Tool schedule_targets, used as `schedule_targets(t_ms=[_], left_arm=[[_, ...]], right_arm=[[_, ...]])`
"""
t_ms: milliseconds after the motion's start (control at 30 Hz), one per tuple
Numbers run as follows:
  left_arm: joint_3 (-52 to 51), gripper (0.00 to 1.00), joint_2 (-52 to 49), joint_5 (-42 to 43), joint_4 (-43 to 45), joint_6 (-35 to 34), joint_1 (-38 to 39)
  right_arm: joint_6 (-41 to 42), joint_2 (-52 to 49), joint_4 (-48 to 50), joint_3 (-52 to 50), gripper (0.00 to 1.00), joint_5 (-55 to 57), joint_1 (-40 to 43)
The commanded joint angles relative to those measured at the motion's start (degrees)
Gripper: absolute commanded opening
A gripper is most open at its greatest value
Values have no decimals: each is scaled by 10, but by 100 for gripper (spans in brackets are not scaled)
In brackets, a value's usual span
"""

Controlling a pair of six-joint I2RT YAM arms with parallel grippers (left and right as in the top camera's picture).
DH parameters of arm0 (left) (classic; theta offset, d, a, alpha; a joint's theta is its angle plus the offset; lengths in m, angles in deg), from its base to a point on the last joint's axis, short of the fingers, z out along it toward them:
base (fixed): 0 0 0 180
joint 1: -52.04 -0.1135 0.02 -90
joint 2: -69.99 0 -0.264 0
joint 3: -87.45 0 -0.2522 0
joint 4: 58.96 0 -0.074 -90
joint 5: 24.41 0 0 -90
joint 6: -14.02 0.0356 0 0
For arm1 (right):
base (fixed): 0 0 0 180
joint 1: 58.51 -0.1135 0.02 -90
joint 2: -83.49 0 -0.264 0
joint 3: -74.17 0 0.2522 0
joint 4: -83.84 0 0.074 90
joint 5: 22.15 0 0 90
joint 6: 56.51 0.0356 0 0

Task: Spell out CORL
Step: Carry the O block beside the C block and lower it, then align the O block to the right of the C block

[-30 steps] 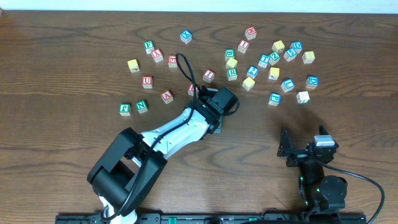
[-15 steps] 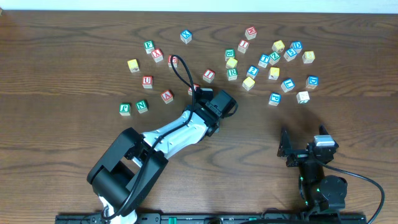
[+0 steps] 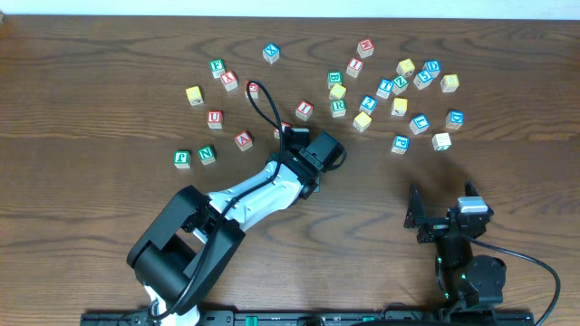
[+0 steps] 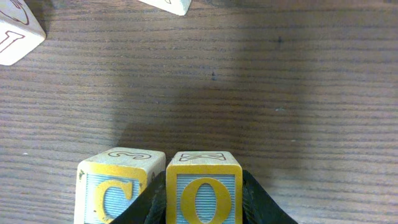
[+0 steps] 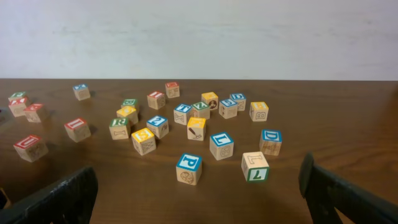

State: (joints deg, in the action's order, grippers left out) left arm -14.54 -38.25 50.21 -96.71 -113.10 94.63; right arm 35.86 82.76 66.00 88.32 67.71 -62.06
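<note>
In the left wrist view my left gripper (image 4: pixel 203 180) is shut on the yellow-framed O cube (image 4: pixel 203 193), which stands on the table. The C cube (image 4: pixel 115 190) stands right beside it on the left, with one black finger (image 4: pixel 149 205) in the narrow gap between them. From overhead the left arm's wrist (image 3: pixel 317 152) hides both cubes. The green R cube (image 3: pixel 338 106) (image 5: pixel 119 127) and the blue L cube (image 3: pixel 419 123) (image 5: pixel 221 145) sit in the scattered group at the back right. My right gripper (image 3: pixel 442 211) (image 5: pixel 199 205) is open and empty near the front edge.
Many other letter cubes lie scattered across the back of the table, red and green ones at the left (image 3: pixel 214 118), blue and yellow ones at the right (image 3: pixel 400 143). A red cube (image 4: pixel 18 37) lies just ahead of my left gripper. The left arm's cable (image 3: pixel 267 104) loops over the red cubes.
The left wrist and its cable shifted slightly a second ago and have held still since. The right arm has not moved.
</note>
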Motion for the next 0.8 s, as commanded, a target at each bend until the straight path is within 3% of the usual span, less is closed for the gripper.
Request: schedule_targets(t_ms=[0, 767], left_arm=[[-9, 7, 2, -7, 6, -16, -1], [-26, 7, 2, -3, 20, -31, 0]], right_arm=[[4, 2, -2, 0, 99, 4, 4], [4, 2, -2, -1, 99, 4, 4]])
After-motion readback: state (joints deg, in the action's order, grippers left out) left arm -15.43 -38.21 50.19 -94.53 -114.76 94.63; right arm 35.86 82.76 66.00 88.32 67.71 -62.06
